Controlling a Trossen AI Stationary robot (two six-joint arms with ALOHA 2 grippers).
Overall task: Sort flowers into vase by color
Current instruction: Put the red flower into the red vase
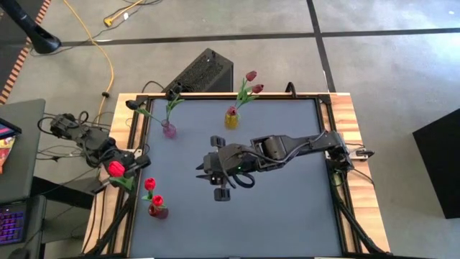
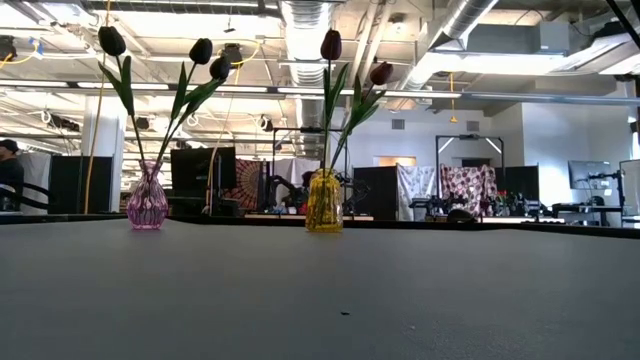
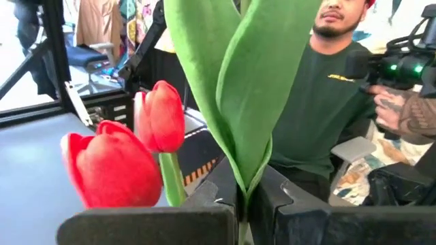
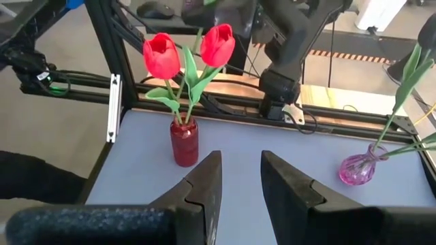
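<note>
While the left gripper [image 1: 123, 171] hung at the table's [image 1: 287, 216] left edge, clenched on the green stem of a red tulip [image 1: 116, 169], the right gripper [image 1: 212, 173] hovered released over the middle. Two red tulips [image 1: 152, 193] stood in the red vase [image 1: 157, 210] beside the left gripper. Dark tulips [image 2: 205, 55] filled the pink vase [image 2: 147, 208], seemingly three. Maroon tulips [image 2: 352, 58] stood in the yellow vase [image 2: 323, 210]. A person [image 3: 337, 102] sat beyond.
</note>
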